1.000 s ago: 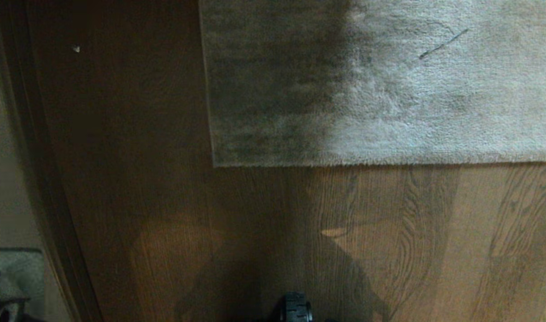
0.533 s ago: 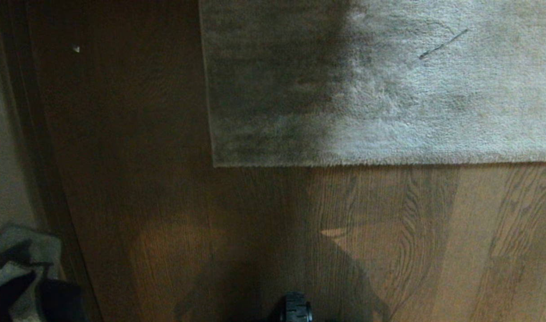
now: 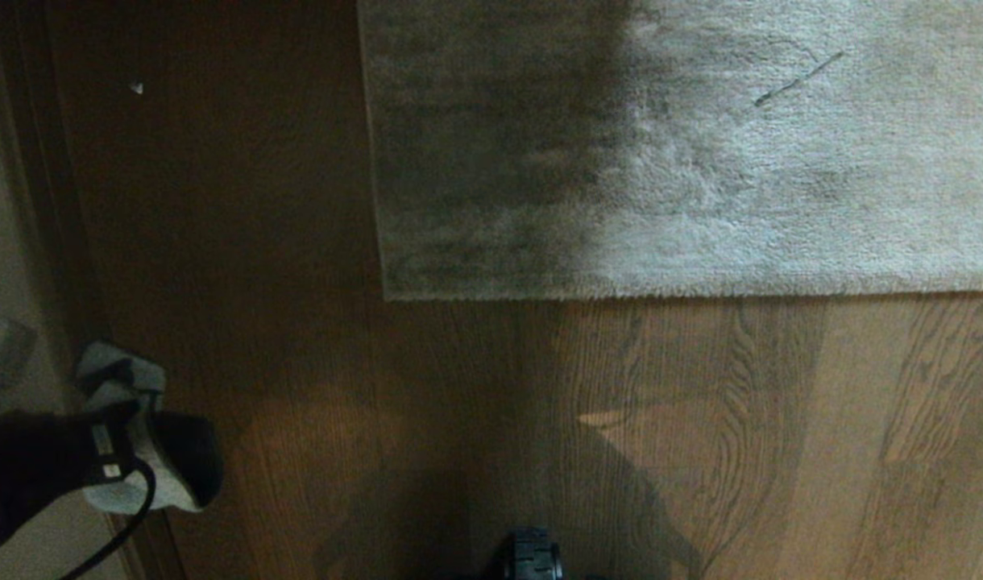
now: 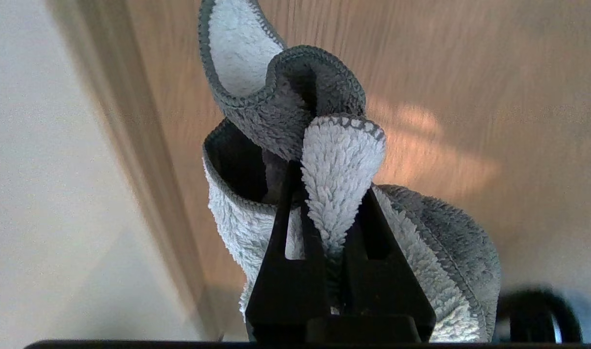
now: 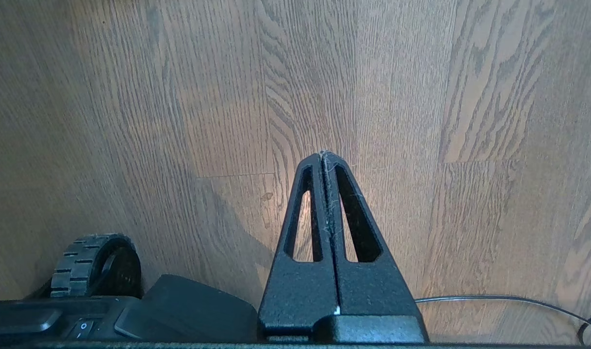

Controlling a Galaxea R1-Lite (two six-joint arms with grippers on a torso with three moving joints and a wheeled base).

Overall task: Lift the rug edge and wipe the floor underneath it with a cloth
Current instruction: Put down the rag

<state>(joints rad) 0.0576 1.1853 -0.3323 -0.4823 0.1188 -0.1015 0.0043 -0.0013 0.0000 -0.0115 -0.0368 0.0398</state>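
Observation:
The light grey rug (image 3: 701, 161) lies flat on the brown wood floor (image 3: 298, 338). Its near rug edge (image 3: 685, 295) runs straight across the head view and ends in a corner (image 3: 388, 295). My left gripper (image 4: 329, 182) is shut on a fluffy grey and white cloth (image 4: 341, 160). In the head view the left arm (image 3: 24, 467) comes in at the lower left with the cloth (image 3: 121, 374) bunched at its end, well short of the rug's corner. My right gripper (image 5: 323, 155) is shut with nothing in it, parked above bare floor (image 5: 421, 121).
A pale wall with a dark baseboard (image 3: 48, 201) runs along the left side. The base's wheel (image 5: 94, 261) and a thin cable (image 5: 494, 297) are near the right gripper. A dark thread (image 3: 798, 79) lies on the rug, and a white speck (image 3: 137, 87) on the floor.
The left arm has come down from the lower left corner further into the head view, carrying the cloth toward the floor boards. The rug and the right gripper have not moved.

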